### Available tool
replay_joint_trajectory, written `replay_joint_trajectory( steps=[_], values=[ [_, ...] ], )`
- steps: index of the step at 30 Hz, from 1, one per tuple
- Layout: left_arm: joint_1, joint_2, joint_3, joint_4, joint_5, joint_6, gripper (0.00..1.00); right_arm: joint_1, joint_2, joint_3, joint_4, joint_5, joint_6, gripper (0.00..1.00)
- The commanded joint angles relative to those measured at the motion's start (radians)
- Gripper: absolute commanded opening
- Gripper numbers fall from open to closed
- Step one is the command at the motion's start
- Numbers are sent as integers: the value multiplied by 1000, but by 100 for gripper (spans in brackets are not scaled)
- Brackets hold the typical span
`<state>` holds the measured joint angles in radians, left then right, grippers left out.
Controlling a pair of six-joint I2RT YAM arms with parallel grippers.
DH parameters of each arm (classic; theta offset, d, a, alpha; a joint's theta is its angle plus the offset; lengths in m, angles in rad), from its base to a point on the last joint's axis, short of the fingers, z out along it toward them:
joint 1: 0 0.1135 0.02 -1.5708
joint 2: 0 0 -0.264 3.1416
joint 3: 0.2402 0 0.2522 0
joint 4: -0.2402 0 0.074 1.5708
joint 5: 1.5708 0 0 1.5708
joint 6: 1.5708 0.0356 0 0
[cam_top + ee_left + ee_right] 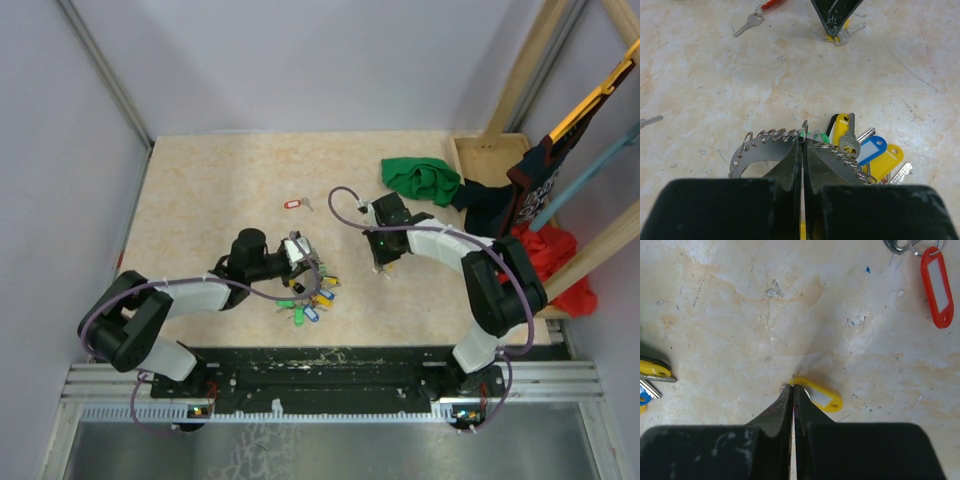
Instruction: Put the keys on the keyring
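At the far right of the pale marbled desk (pixel 220 190), a shallow wooden box (pixel 480 155) holds part of a dark cloth (pixel 490 205). A green cloth (pixel 420 178) lies just left of it. The left hand (pixel 801 142) is clenched on the large thin grey metal keyring (pixel 770 135), whose coloured tags fan out on its near side. Well apart to the right, the right hand (pixel 792 385) is pinched onto the small ring of a silver key with a yellow plastic tag (pixel 822 397), which lies on the desk.

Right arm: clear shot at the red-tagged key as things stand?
Probably yes. Only table lies between the right gripper and the red-tagged key; nothing blocks. But its jaws are shut on the yellow-tagged key.
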<state>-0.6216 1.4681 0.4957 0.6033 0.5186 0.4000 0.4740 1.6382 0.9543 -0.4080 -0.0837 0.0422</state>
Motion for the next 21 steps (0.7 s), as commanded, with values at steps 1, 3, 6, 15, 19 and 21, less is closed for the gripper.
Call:
replay_joint_trajectory(
  steps=[1, 3, 6, 15, 19, 21],
  values=[
    [-3, 4, 30, 3, 21, 0, 0, 14, 55, 131, -114, 17, -3, 0],
    [-3, 6, 32, -2, 21, 0, 0, 16, 83, 179, -178, 26, 4, 0],
    [-3, 5, 35, -6, 23, 2, 0, 25, 126, 245, -262, 38, 7, 0],
    [-3, 6, 41, -22, 23, 7, 0, 60, 281, 419, -375, 83, 6, 0],
    [-4, 5, 43, -25, 19, 7, 0, 73, 279, 432, -363, 93, 13, 11],
    [-4, 2, 43, -25, 21, 7, 0, 77, 246, 409, -340, 80, 16, 16]
  ],
)
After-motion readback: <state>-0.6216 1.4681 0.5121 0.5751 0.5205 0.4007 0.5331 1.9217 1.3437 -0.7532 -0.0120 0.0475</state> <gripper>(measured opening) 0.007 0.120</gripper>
